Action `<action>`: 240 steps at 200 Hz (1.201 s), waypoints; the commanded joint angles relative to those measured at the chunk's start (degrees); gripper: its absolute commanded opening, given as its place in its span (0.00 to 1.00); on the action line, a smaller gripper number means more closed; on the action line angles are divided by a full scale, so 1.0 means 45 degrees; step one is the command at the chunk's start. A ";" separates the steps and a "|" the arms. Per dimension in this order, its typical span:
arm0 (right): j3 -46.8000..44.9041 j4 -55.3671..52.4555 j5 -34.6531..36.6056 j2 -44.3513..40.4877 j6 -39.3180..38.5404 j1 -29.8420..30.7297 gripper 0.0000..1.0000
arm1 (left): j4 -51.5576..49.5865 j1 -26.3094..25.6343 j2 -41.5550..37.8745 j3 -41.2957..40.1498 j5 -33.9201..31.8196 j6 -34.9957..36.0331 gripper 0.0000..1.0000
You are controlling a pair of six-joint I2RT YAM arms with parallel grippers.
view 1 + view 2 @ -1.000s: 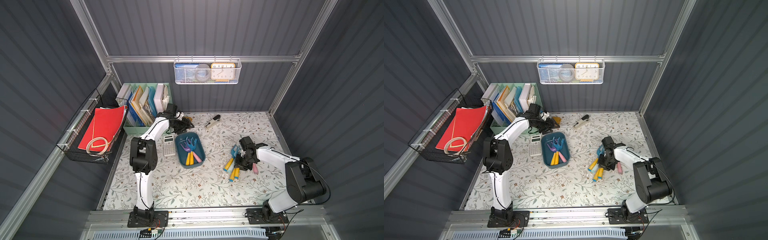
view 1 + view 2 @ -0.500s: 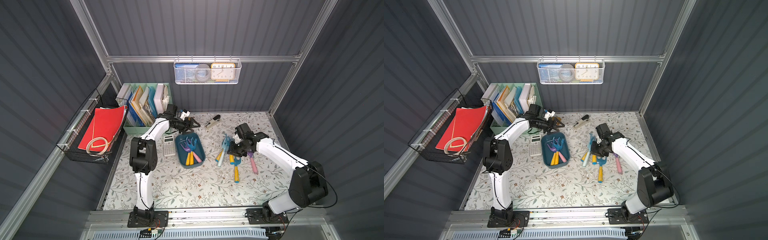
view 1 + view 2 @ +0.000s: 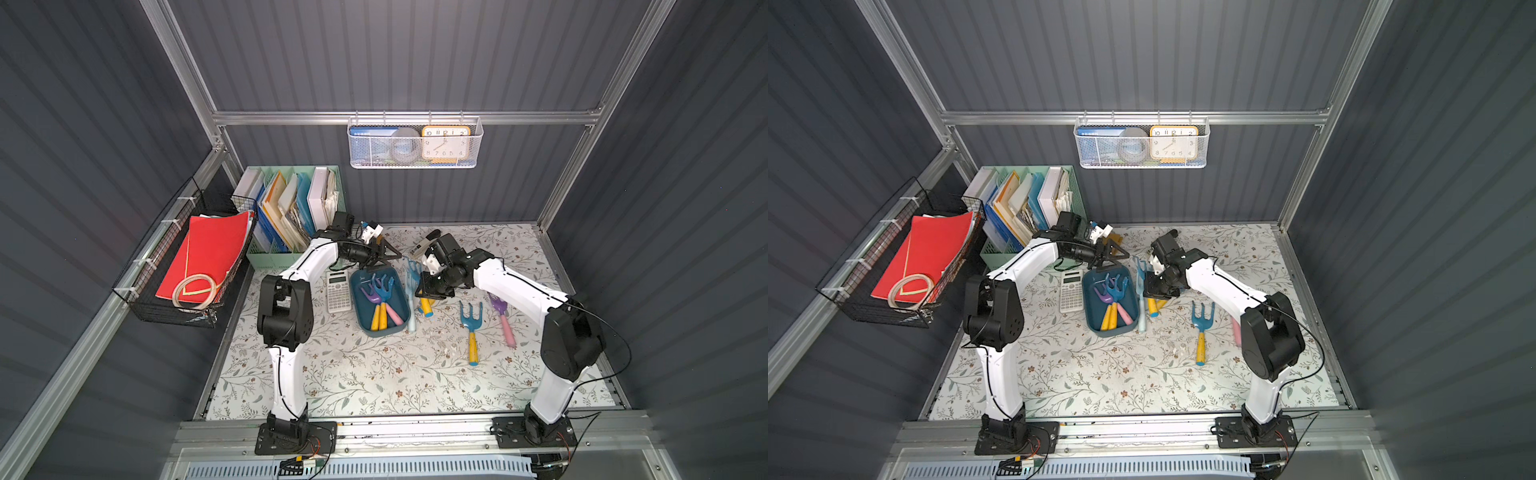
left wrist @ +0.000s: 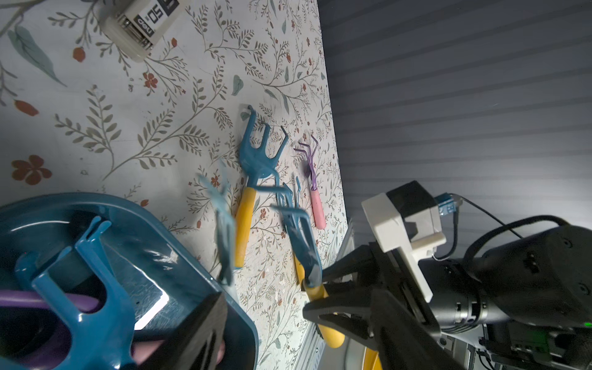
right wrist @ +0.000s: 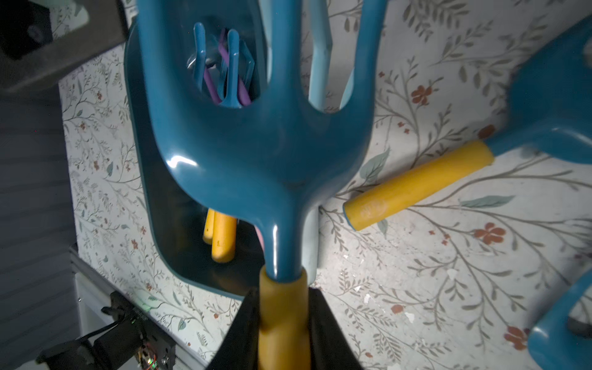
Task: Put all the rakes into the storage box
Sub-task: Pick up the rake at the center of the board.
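On the near right part of the flowered table (image 3: 374,374) lay a loose blue rake (image 3: 471,328) with a yellow handle. Near it, but apart, lay a purple rake (image 3: 502,318) with a pink handle. Both heads pointed away from the robot.

Further in, near the middle, stood the box (image 3: 363,311), its long sides running near to far. Several small rakes (image 3: 384,291) lay inside it, their yellow and pink handles toward the near end. A calculator (image 3: 338,291) lay just beside its left side. A pale blue rake (image 3: 411,316) was moving close along its right side and was blurred in the left wrist view.

Just right of that, the right gripper (image 5: 283,301) was clamped on the yellow handle of the rake (image 5: 256,144). It held the rake clear of the table and outside the box. In the right wrist view the box showed behind the dark blue prongs.

By the box's far end the left gripper (image 3: 388,254) hovered with its jaws spread and nothing between them. A stapler (image 3: 424,242) lay further back, behind the right gripper.

At the back left stood a green file holder (image 3: 270,257) full of folders. A black wire basket (image 3: 174,311) with red folders (image 3: 212,249) hung on the left side wall. High on the back wall hung a white mesh basket (image 3: 411,163) holding a clock (image 3: 445,143).
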 commanded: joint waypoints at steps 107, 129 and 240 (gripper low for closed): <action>0.0530 -0.0641 0.0699 -0.0103 -0.0753 0.0206 0.07 | -0.0239 -0.0006 -0.0315 0.0016 0.0440 0.0210 0.76; 0.1604 -0.0718 0.0324 0.0596 -0.0876 0.0389 0.07 | -0.0239 -0.0006 -0.0337 -0.0006 0.0421 0.0210 0.75; 0.3647 -0.0743 -0.0327 0.2079 -0.1263 0.1460 0.07 | -0.0248 0.0013 -0.0342 -0.0110 0.0315 0.0157 0.46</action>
